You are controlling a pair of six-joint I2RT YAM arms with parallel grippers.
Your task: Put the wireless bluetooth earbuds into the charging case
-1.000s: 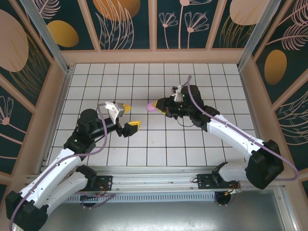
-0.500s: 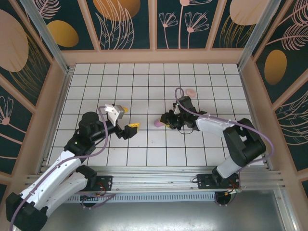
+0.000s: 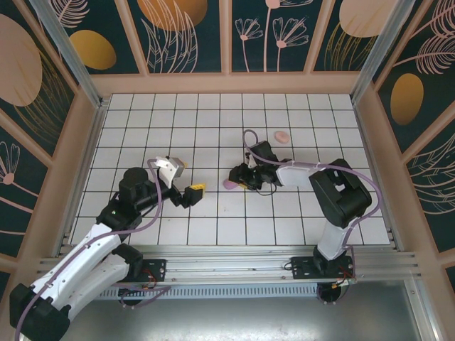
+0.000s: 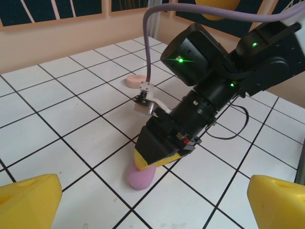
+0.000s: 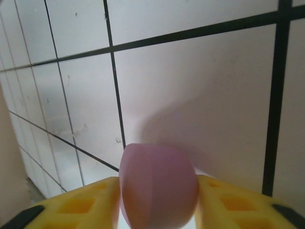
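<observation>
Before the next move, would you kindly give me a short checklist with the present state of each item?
1. Purple case down on the tiled table: ok.
2. Right gripper closed on the case from both sides: ok.
3. Left gripper open, apart from the case: ok.
4. Pink oval piece lying apart, out of the way: ok.
5. Case lid open for loading: cannot tell.

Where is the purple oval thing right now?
The purple oval case sits on the white tiled floor near the middle of the top view, between the right gripper's yellow fingers, right of the left gripper.
</observation>
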